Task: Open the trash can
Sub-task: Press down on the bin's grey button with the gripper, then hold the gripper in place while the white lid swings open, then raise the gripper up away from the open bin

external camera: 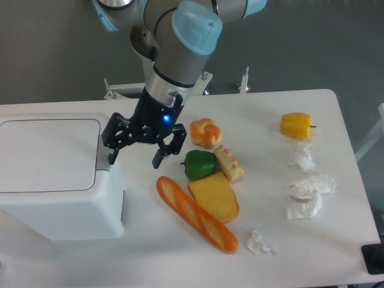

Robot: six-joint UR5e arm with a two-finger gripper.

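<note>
The trash can [57, 207] is a large white boxy bin at the table's left, its flat lid [48, 153] lying closed. A grey latch strip [103, 153] runs along the lid's right edge. My gripper [135, 161] hangs just right of that edge, open, with nothing between its fingers. Its left finger [113, 155] is over the latch strip; whether it touches I cannot tell. Its right finger [159, 157] hangs over the table.
Right of the gripper lie a bread roll [206, 132], a green pepper [200, 164], a baguette [195, 213], a yellow wedge [214, 196] and a beige piece [228, 162]. A yellow pepper [296, 125] and crumpled paper [307, 188] lie far right.
</note>
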